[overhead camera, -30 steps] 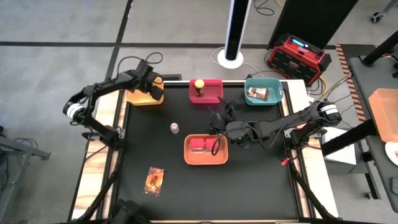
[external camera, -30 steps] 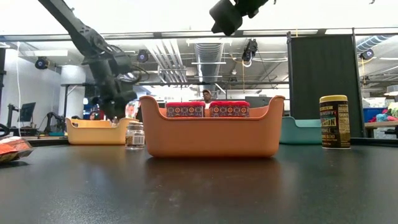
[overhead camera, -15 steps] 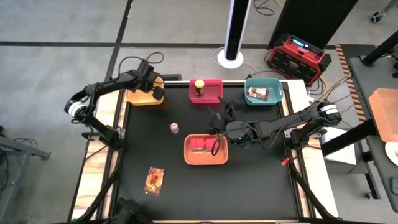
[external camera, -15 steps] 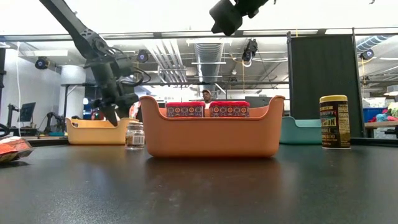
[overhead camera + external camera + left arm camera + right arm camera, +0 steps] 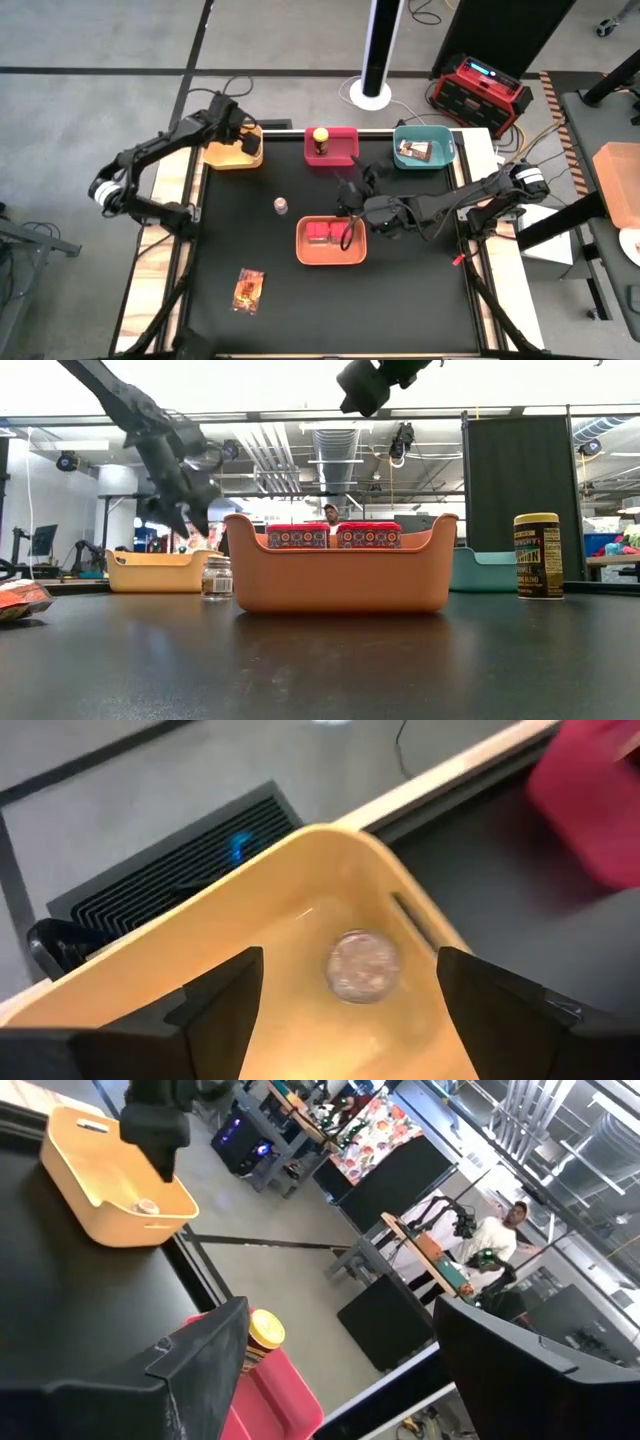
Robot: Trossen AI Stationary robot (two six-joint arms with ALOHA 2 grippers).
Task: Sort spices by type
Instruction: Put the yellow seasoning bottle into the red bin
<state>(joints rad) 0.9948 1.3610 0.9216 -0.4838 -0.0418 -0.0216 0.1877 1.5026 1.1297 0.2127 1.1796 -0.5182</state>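
My left gripper (image 5: pixel 350 1020) is open above the yellow tray (image 5: pixel 236 152), where one grey-topped shaker (image 5: pixel 362 965) stands on the tray floor between and beyond the fingers. A second shaker (image 5: pixel 281 206) stands on the black table. My right gripper (image 5: pixel 350 197) hangs open over the far edge of the orange tray (image 5: pixel 331 241), which holds two red tubs (image 5: pixel 333 536). One yellow-lidded jar (image 5: pixel 320 138) stands in the red tray (image 5: pixel 333 146); another jar (image 5: pixel 538 555) stands on the table right of the orange tray. One packet (image 5: pixel 412 150) lies in the teal tray (image 5: pixel 423 147), another packet (image 5: pixel 248 290) on the table.
Three trays stand along the far edge of the table, and the orange one in the middle; the near half holds only the loose packet. The right arm (image 5: pixel 450 205) stretches across the table's right side. A red case and a white pole base sit on the floor beyond the far edge. A person sits far off in the room.
My left gripper has risen out of the yellow tray, and its arm has swung out toward the table's left. The shaker stays in the tray. The right arm has kept still.
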